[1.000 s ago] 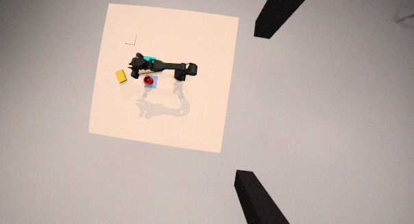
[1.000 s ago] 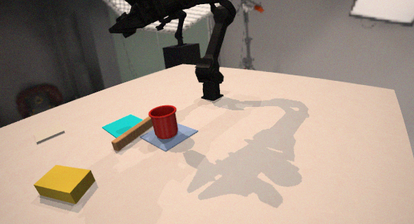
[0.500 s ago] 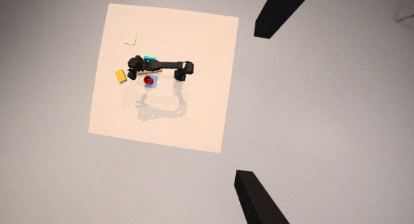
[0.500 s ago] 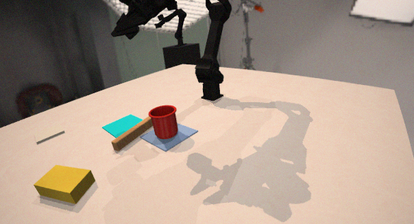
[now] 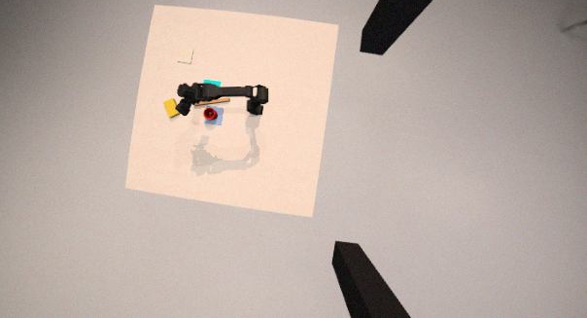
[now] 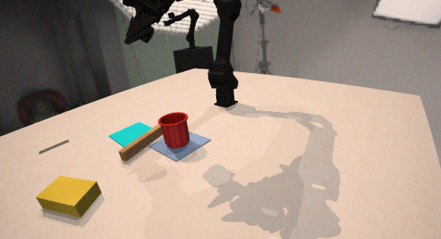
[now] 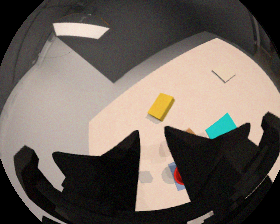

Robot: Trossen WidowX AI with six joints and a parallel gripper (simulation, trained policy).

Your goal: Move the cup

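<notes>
Right now you seem to be at the approach, your gripper (image 5: pixel 183 108) (image 6: pixel 139 41) (image 7: pixel 151 132) raised, empty and only narrowly parted. With the red cup (image 5: pixel 208 114) (image 6: pixel 175 132) (image 7: pixel 179 176) upright on the blue pad (image 5: pixel 219 120) (image 6: pixel 197 139) (image 7: pixel 179 187), you likely need to open wider, align and descend gently.

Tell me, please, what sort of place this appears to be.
Probably a robotics lab or studio: a black robot arm stands on a pale table, with a light stand and a bright panel behind.
</notes>
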